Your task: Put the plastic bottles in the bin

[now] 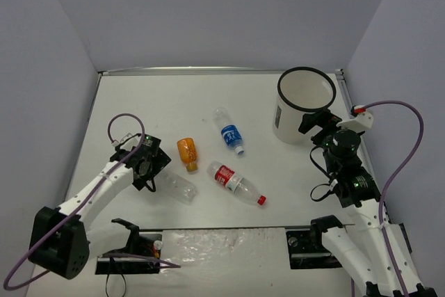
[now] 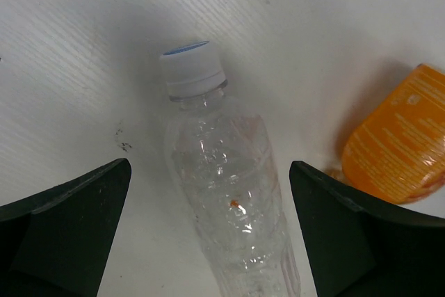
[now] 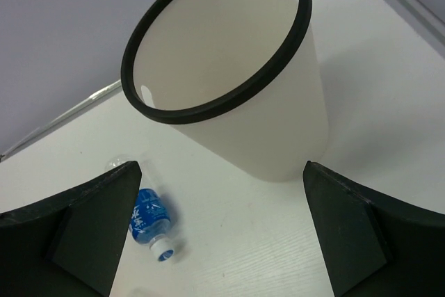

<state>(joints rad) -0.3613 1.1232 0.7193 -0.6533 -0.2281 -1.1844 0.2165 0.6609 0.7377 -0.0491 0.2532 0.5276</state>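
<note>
Left jaws hang spread over the clear bottle [image 2: 226, 193]; right jaws, spread, face the bin [image 3: 278, 130].

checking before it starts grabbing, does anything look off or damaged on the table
Nothing is spilled. The clear bottle looks crumpled and dented, and there is a small dark scuff on the table beside it. The bin stands upright.

The bin [image 1: 285, 119] stands at the far right of the table [image 1: 160, 102]. Left of it lies the back bottle [image 1: 229, 132], and before that the front bottle [image 1: 236, 182]. Further left, the middle bottle [image 1: 187, 153] lies just behind the left bottle [image 1: 179, 187].
</note>
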